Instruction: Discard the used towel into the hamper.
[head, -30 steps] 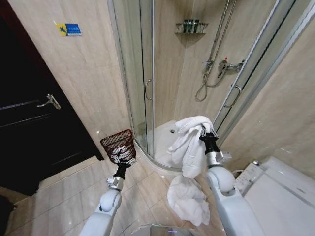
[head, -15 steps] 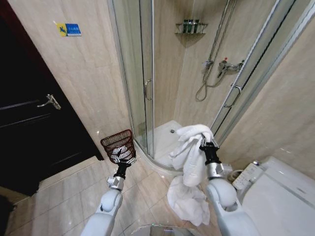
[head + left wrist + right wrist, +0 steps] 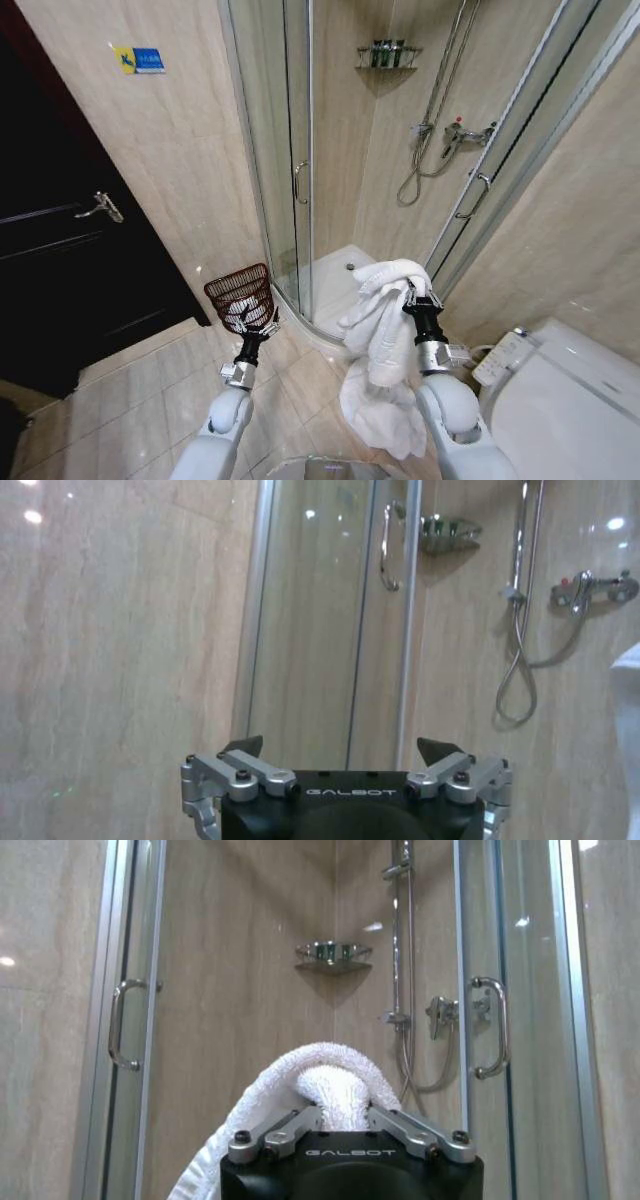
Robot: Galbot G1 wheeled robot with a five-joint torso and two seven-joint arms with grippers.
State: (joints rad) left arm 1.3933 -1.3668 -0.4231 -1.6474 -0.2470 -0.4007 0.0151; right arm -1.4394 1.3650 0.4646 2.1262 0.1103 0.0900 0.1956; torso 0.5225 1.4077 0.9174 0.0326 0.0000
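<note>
Right gripper [image 3: 411,294] clamped on white towel [image 3: 380,315], lifted at right, long axis hanging down toward floor. Hamper [image 3: 241,296] well left on floor by shower glass, just beyond left gripper [image 3: 263,327], jaws spread wide, empty, nearer of two.

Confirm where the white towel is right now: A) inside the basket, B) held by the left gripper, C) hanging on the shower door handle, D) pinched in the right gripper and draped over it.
D: the right wrist view shows the right gripper with its fingers closed on a fold of the towel, which hangs down beside the arm, while the left gripper is open and bare in front of the basket.
</note>
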